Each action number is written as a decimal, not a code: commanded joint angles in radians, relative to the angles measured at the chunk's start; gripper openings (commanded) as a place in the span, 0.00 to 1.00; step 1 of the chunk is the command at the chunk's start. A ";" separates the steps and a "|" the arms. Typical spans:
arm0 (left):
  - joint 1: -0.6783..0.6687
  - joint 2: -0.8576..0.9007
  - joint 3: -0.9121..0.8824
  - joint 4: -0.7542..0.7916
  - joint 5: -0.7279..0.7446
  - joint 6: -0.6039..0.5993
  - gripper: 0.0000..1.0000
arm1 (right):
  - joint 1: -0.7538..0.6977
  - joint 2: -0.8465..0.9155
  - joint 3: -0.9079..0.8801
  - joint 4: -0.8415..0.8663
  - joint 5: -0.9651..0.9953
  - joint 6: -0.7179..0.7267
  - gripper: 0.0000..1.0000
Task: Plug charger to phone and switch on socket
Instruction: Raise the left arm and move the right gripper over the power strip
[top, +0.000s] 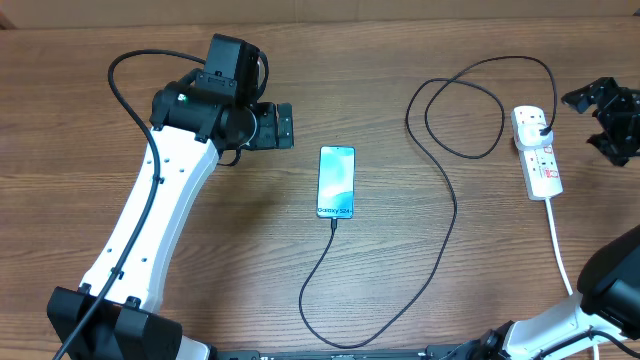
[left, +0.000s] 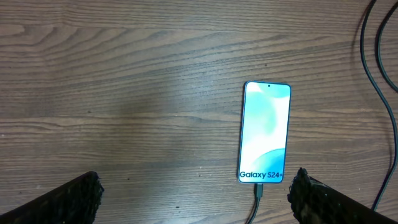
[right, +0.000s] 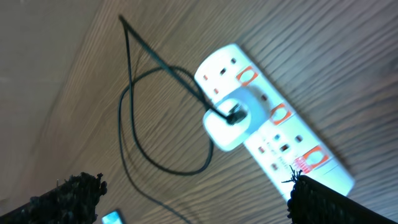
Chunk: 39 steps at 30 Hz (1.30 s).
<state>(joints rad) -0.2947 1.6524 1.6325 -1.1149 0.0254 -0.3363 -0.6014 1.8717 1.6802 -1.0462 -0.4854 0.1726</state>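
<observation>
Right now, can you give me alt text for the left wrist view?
A phone lies face up on the wooden table, with a black cable running into its bottom edge. The left claw stands open and empty at the bottom corners.

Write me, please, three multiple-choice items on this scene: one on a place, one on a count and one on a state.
1. Where does the charger meet the phone?
A. at the end beside the "Galaxy S24" text
B. at a long side
C. nowhere; it lies apart

2. How many red-marked switches does the socket show in the right wrist view?
A. one
B. three
C. five

3. How do the left gripper and the right gripper stand?
A. both shut on the cable
B. the left one shut on the phone
C. both open, holding nothing

Answers:
1 A: the left wrist view shows the cable entering just below the text.
2 B: three red marks run along the strip.
3 C: each wrist view shows fingers wide apart with nothing between them.
</observation>
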 joint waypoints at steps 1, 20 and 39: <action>-0.007 -0.005 0.008 -0.002 -0.006 0.015 1.00 | 0.005 -0.007 -0.003 0.029 0.031 -0.051 1.00; -0.007 -0.005 0.008 -0.014 0.027 0.015 1.00 | 0.012 0.055 -0.124 0.184 0.085 -0.051 1.00; -0.007 -0.005 0.008 -0.011 0.027 0.015 1.00 | 0.070 0.157 -0.126 0.230 0.038 -0.095 1.00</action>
<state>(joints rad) -0.2947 1.6524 1.6325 -1.1294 0.0410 -0.3363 -0.5293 1.9907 1.5612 -0.8219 -0.4419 0.0956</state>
